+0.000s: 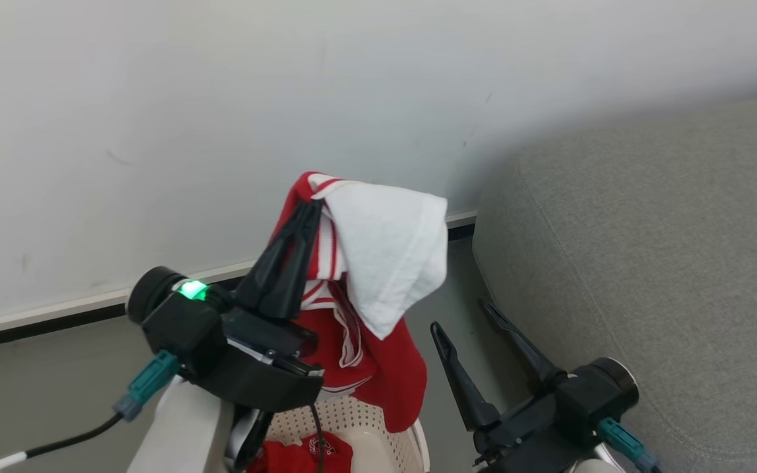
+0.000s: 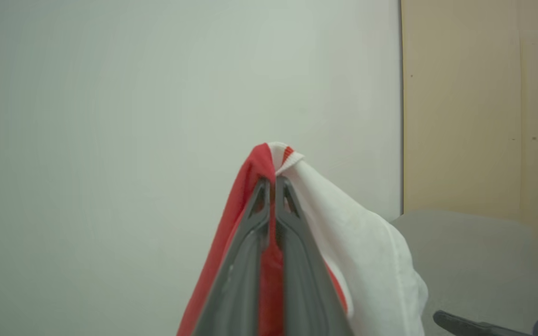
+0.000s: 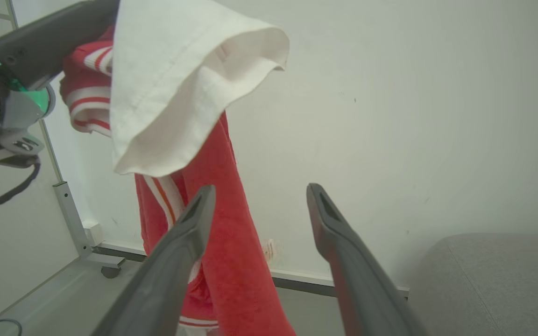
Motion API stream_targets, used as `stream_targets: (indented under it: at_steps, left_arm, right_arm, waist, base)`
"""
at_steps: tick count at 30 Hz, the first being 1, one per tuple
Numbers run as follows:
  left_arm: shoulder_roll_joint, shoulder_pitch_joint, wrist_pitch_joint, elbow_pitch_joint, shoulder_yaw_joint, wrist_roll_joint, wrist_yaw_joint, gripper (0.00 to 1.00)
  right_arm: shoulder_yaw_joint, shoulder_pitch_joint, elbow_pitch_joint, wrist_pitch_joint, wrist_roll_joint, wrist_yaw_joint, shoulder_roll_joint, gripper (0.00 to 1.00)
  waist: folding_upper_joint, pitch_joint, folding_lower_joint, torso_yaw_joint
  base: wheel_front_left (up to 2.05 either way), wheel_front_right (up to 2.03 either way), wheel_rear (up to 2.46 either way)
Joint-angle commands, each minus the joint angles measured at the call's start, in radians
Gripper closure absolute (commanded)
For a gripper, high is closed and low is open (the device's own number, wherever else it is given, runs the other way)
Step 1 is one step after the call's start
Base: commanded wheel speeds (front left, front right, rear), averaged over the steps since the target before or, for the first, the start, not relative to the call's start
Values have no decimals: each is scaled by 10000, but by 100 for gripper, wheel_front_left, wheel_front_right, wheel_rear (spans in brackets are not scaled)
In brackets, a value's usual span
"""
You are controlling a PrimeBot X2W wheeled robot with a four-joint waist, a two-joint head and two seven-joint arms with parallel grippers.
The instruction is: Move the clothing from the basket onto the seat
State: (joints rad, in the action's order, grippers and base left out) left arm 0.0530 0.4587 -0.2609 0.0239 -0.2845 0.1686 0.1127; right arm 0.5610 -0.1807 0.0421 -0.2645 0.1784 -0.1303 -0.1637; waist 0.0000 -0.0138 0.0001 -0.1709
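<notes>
Head view. My left tool (image 1: 311, 209) stands at 7 o'clock, fingers pointing up and pressed together on a fold of the clothing (image 1: 388, 263). The piece is lifted. Its white panel drapes toward 3 o'clock, and the red body with striped trim hangs down to 6 o'clock. The lower hem reaches the rim of the basket (image 1: 362, 414) at 6 o'clock. Whether hem and rim touch, I cannot tell. A second red garment (image 1: 303, 456) lies inside the basket. My right tool (image 1: 460, 315) sits at 5 o'clock, fingers spread wide, empty, just beside the hanging cloth and apart from it. The seat (image 1: 648, 263) occupies 3 to 4 o'clock with nothing lying on its visible part. A pale wall (image 1: 286, 98) runs across 12 o'clock.

Left wrist view. My left tool (image 2: 273, 183) is clamped on the clothing (image 2: 367, 252), with red cloth pinched between the fingers. Red falls toward 7 o'clock, white toward 5 o'clock. The seat (image 2: 465, 247) lies at 4 o'clock. One finger (image 2: 465, 325) of my right tool shows at 5 o'clock.

Right wrist view. My right tool (image 3: 260, 189) is open and holds nothing. The clothing (image 3: 180, 88) hangs from 11 o'clock down to 6 o'clock, behind its left finger. A finger (image 3: 49, 44) of my left tool enters at 10 o'clock. The seat (image 3: 493, 280) is at 4 o'clock and the floor (image 3: 40, 294) at 8 o'clock.
</notes>
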Motion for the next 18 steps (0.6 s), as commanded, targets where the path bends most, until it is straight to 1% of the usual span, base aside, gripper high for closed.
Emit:
stream_targets:
  at_steps: [1, 4, 11, 18]
  left_arm:
    - [-22, 165, -42, 21, -179, 117, -1, 100]
    - [-21, 359, -42, 29, -633, 348, -5, 100]
    - [-26, 743, -43, 74, -1605, 719, -230, 100]
    - [-26, 971, -43, 340, -2236, 907, -392, 100]
  right_arm:
    - [133, -188, 119, -19, 112, -8, -57, 0]
    - [363, -548, 472, -19, 46, -6, -191, 0]
    - [190, -786, 960, -19, -19, -8, 62, 0]
    - [644, -971, 1640, -19, 284, -8, 29, 0]
  waist:
    - [0, 33, -1, -97]
    - [0, 46, -1, -164]
    - [0, 60, -1, -262]
    - [0, 40, -1, -274]
  base:
    - [0, 0, 0]
    - [0, 0, 0]
    - [0, 0, 0]
    - [0, 0, 0]
